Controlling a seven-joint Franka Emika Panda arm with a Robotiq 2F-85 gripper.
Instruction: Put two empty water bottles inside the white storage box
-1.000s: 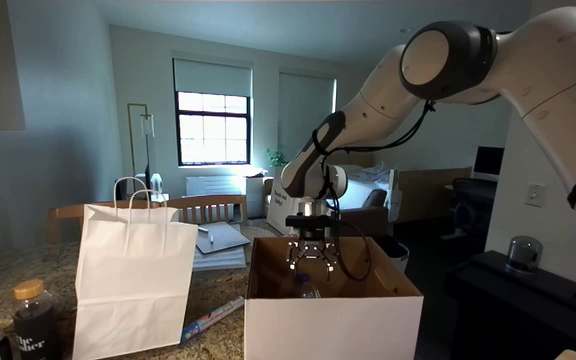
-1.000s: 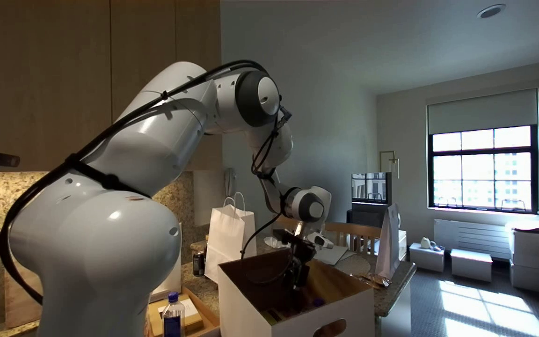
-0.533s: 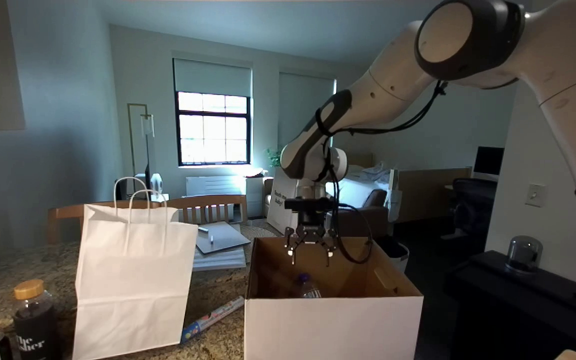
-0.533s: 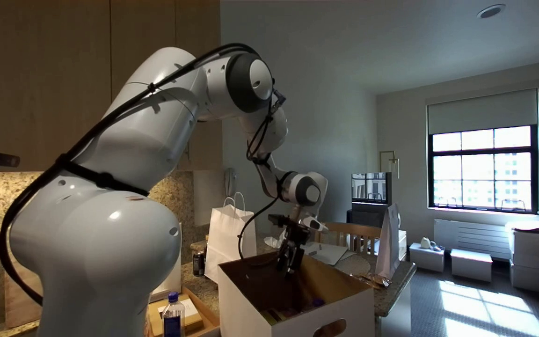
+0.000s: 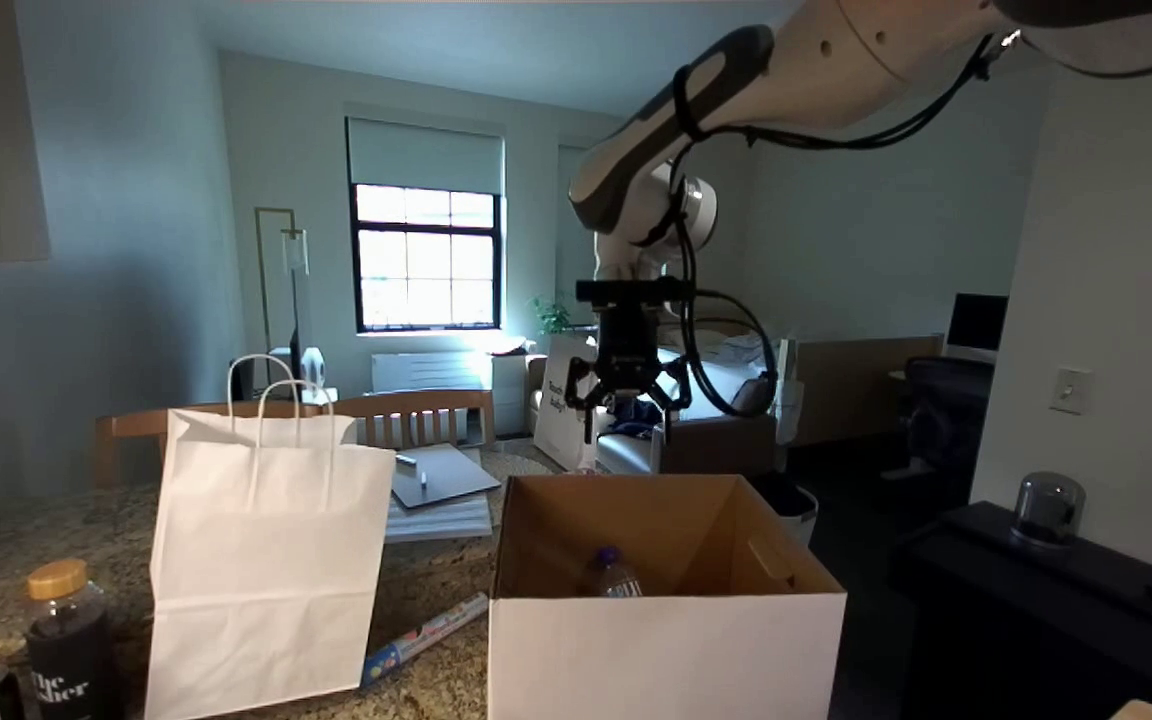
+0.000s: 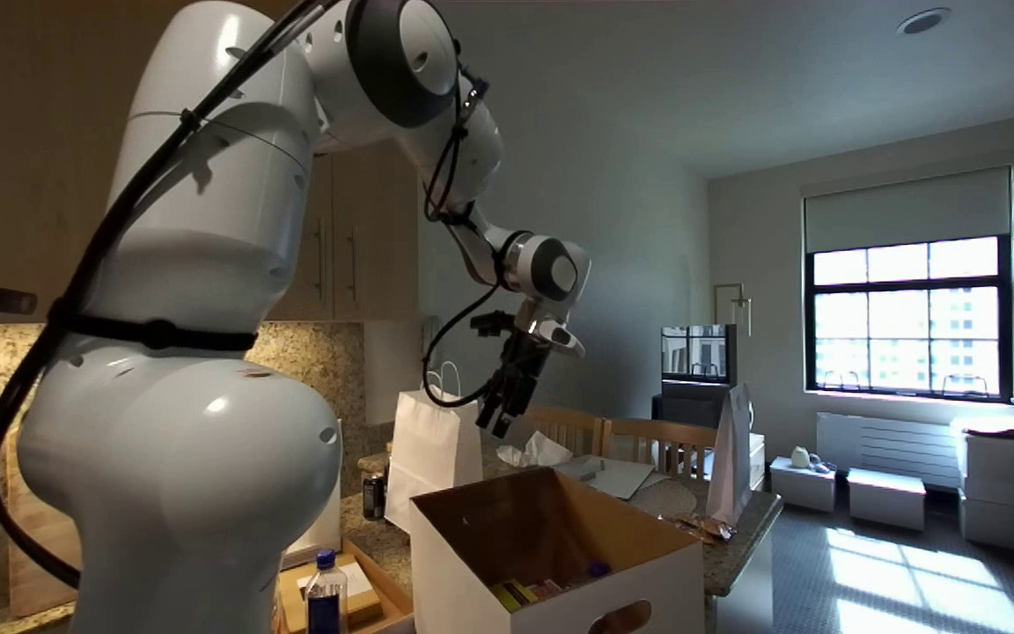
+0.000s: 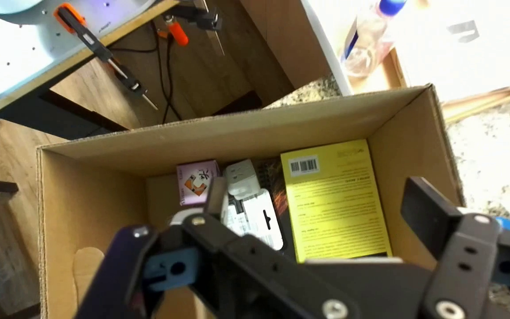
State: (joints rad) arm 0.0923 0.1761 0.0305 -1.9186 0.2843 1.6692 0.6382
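Note:
The white storage box (image 5: 666, 655) stands open in both exterior views (image 6: 463, 563). Its brown rim shows in the wrist view (image 7: 237, 116). A clear bottle (image 5: 618, 580) with a purple-blue cap lies inside, tilted; only its cap (image 6: 598, 569) shows in another exterior view. A second clear bottle (image 6: 326, 603) with a blue cap stands upright outside the box; it also shows in the wrist view (image 7: 365, 46). My gripper (image 5: 627, 432) is open and empty above the box, clear of its rim (image 6: 493, 428). In the wrist view its jaws (image 7: 314, 199) are wide apart, with nothing between them.
A white paper bag (image 5: 271, 570) stands beside the box. A cardboard tray (image 6: 397, 603) with small boxes lies near the standing bottle. Inside the box are a yellow book (image 7: 334, 199), a pink carton (image 7: 197, 179) and a white adapter (image 7: 242, 177). A laptop (image 5: 444, 470) lies behind.
My open gripper has risen from inside the box to above its rim and drawn back toward the robot base. The bottle in the box has stayed in place.

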